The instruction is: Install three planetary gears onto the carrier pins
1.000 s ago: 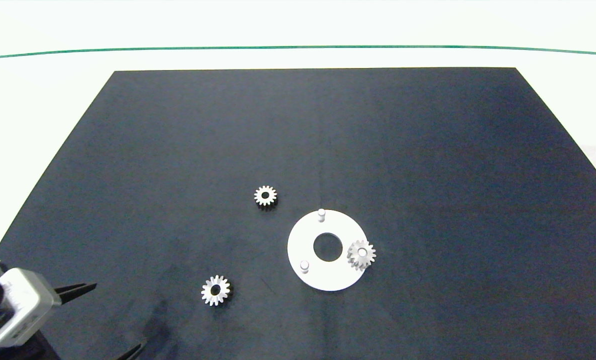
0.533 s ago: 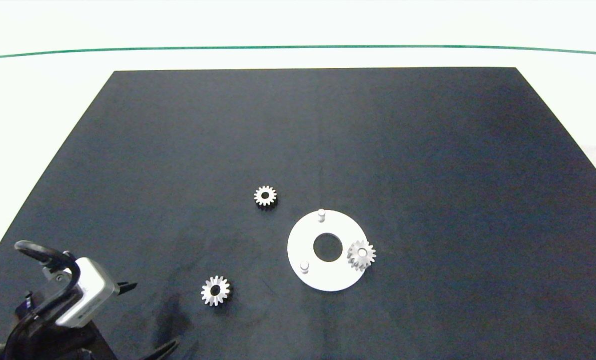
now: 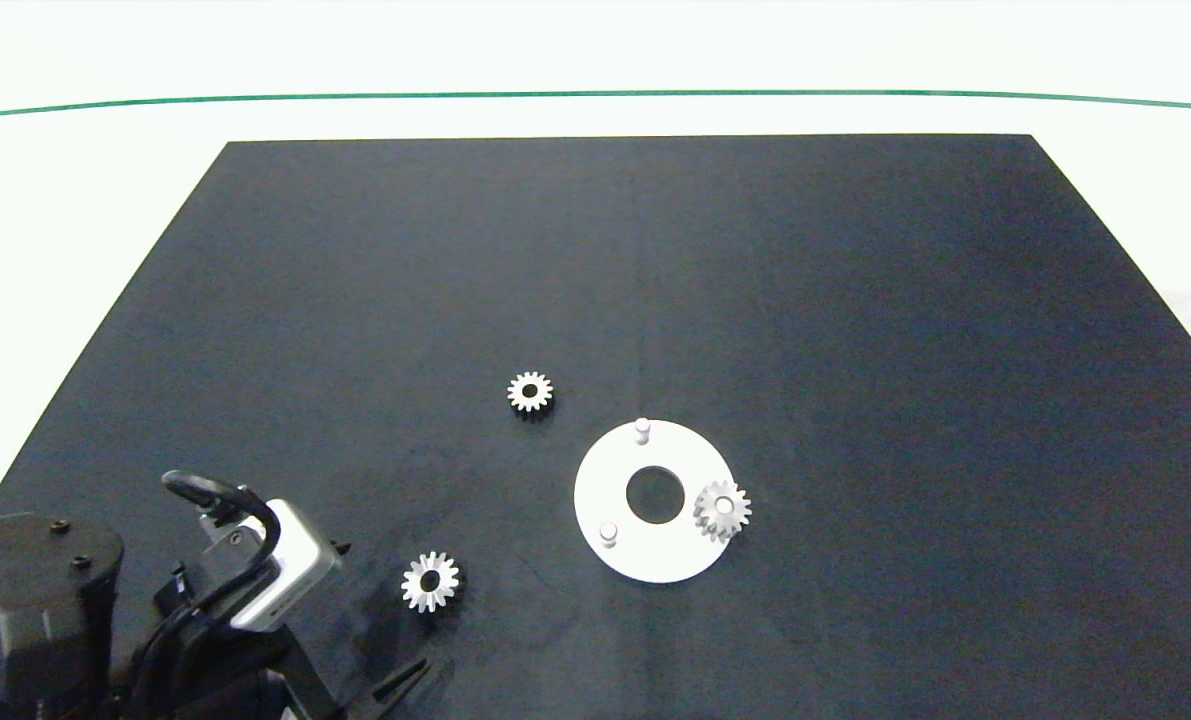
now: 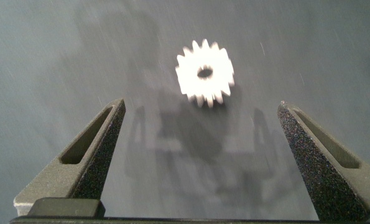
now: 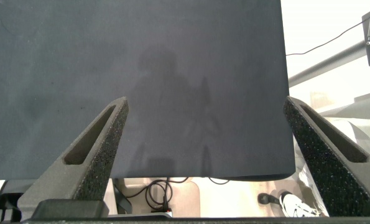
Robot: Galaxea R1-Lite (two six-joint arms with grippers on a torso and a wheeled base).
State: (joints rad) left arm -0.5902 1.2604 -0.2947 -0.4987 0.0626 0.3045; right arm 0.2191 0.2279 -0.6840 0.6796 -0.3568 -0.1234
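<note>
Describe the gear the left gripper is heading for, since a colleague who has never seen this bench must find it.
On the black mat, find the flat white round disc with upright pins. Left of it and nearer the mat's front edge lies a small silver-grey toothed metal gear, flat and loose. Unlike the farther loose gear and the gear on the disc, it lies just ahead of the open left gripper.

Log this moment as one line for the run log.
left gripper: open, near loose gear | right gripper: open, parked at mat edge | gears on carrier pins: one | loose on mat: two
</note>
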